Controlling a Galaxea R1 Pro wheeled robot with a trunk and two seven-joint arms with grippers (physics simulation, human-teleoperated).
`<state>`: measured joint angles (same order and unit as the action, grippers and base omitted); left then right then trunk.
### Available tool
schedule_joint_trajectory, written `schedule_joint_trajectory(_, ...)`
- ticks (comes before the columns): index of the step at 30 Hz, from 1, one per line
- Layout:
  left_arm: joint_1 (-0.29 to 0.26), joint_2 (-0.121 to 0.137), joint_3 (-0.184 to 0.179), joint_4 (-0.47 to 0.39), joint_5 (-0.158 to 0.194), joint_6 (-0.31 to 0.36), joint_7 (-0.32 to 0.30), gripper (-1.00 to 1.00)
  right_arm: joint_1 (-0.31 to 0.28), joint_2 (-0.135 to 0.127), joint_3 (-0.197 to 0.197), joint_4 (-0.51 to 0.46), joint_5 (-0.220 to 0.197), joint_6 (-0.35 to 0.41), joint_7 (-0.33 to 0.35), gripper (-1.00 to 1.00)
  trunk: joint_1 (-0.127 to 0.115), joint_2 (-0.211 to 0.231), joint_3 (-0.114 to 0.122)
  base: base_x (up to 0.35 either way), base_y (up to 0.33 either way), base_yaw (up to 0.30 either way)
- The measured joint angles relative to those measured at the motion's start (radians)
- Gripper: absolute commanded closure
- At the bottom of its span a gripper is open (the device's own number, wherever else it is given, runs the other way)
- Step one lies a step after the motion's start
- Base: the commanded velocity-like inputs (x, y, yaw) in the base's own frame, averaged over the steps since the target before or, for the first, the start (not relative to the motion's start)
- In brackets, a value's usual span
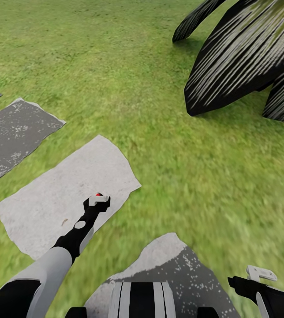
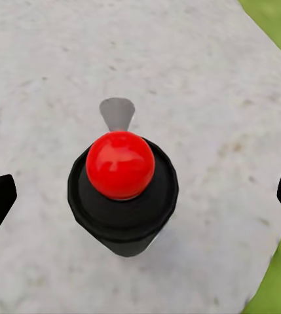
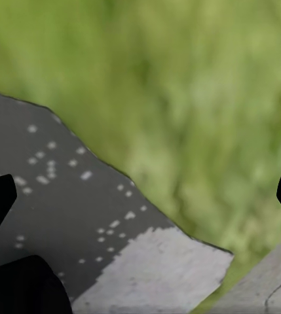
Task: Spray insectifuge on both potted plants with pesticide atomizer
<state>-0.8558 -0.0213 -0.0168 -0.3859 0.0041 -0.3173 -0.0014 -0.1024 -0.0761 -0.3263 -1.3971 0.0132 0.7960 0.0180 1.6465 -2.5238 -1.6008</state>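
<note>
Hovering directly above the pesticide atomizer (image 2: 122,196), our left gripper (image 2: 140,196) is spread wide, fingertips well apart on either side. Nothing is grasped yet; we judge pickup and all spraying remain. The atomizer stands upright on a pale stepping stone (image 2: 48,78), red-capped with a dark collar.

So the pesticide atomizer (image 2: 123,196) is standing upright on a pale stepping stone (image 2: 199,85), right under my left pincer (image 1: 97,202). Looking straight down on it: round red cap, black collar.
</note>
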Motion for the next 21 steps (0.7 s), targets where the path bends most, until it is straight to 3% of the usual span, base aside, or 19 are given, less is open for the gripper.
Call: schedule_joint_trajectory(21,0.0,0.001,0.001,0.0,0.0,0.0,0.0,-1.0,0.0,0.0,0.0,0.0,0.0,0.0,0.0,-1.0,0.0,0.0,-0.004,0.0,0.0,0.0)
